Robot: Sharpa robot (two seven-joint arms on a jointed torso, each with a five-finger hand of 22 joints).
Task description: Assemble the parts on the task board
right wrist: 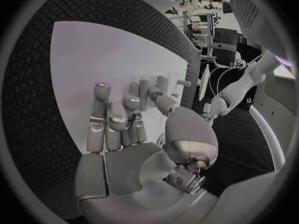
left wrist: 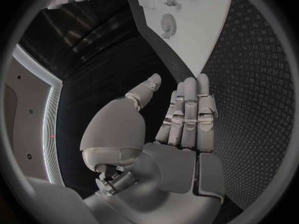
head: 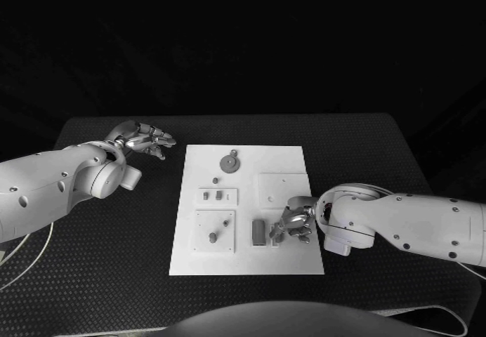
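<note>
over the task board (head: 246, 261), right hand (head: 291, 223) lowered beside an upright part (head: 259, 232), grip impossible to tell; probably picking. left hand (head: 144, 140) open, off-board.

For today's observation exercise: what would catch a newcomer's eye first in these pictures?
The white task board stands out in the middle of the black table. The right robot hand reaches over its near right part, beside a small grey part. The left robot hand hovers off the board's far left corner, fingers apart, holding nothing.
</note>
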